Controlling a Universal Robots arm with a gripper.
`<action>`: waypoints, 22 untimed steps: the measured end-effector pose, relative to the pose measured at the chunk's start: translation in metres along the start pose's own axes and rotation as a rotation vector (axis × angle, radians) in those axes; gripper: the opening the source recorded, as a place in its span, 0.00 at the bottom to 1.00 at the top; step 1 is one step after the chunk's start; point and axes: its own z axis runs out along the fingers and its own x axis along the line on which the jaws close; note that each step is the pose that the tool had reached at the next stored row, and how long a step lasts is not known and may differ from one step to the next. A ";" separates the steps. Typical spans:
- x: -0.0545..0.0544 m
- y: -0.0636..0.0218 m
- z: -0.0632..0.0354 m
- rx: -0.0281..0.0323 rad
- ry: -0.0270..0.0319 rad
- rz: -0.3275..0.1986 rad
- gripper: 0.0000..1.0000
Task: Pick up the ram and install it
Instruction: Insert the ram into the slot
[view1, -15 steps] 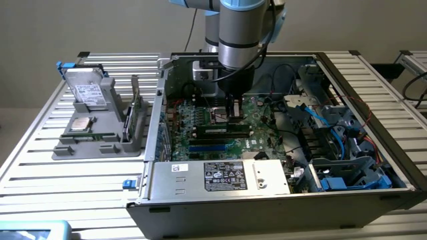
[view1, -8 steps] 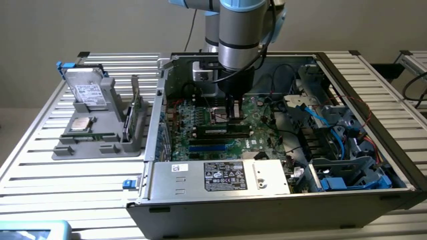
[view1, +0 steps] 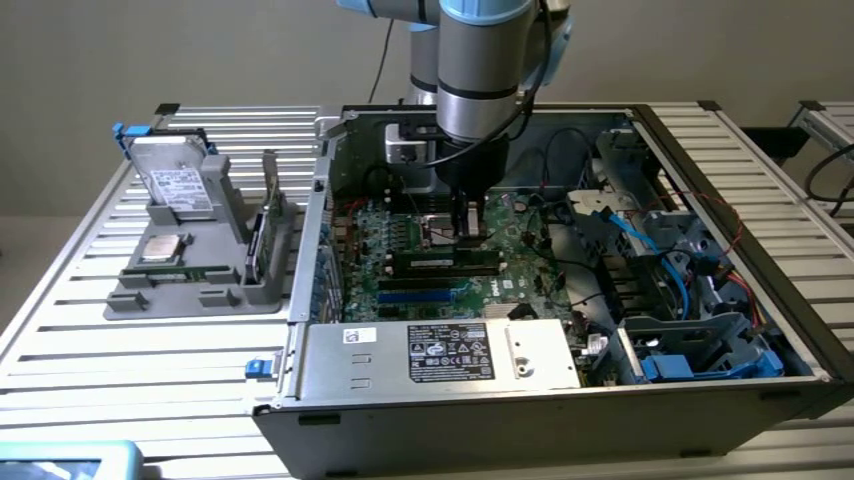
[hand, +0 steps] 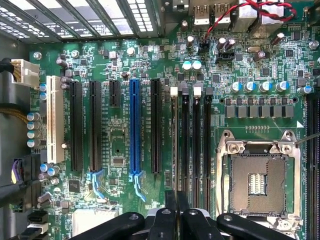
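The ram (view1: 441, 262) is a long, narrow stick with a white label. It stands in a slot of the green motherboard (view1: 521, 235) inside the open computer case (view1: 534, 400). In the wrist view it shows edge-on as a thin line in the first of the memory slots (hand: 175, 145). My gripper (view1: 467, 238) hangs straight over it, and its black fingers (hand: 171, 215) are pressed together in line with that slot. Whether the tips touch the stick's top edge I cannot tell.
The bare CPU socket (hand: 257, 175) lies beside the memory slots, with the black and blue expansion slots (hand: 134, 130) on their other side. Cables (view1: 641, 240) and drive cages fill the case toward the exterior view's right. A grey fixture (view1: 200, 280) outside holds a hard drive (view1: 174, 185), a CPU chip (view1: 163, 248) and a green card (view1: 274, 235).
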 end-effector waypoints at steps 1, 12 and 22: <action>0.000 0.0001 0.0001 0.0002 -0.0004 0.000 0.12; 0.000 0.0008 0.0004 0.0032 -0.0045 0.000 0.12; 0.000 0.0011 0.0032 0.0041 -0.0055 0.001 0.12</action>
